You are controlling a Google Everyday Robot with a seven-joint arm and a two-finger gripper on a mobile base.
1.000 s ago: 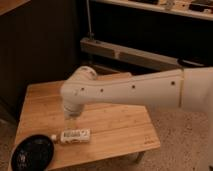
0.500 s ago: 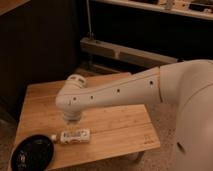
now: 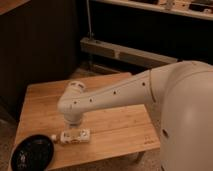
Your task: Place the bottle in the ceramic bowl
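We see the claw [image 3: 74,128] low over the bottle [image 3: 76,136], jaws spread wide, holding nothing. The bottle lies on the table [image 3: 117,125] just beside the ceramic bowl [image 3: 46,146]

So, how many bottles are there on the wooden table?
1. The bottle lies on its side near the front edge of the table, beside the ceramic bowl, below the claw. The arm could hide others.

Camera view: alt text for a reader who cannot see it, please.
A white robot arm reaches down over a wooden table, its gripper just above the bottle lying on its side. The black ceramic bowl sits close beside the bottle.
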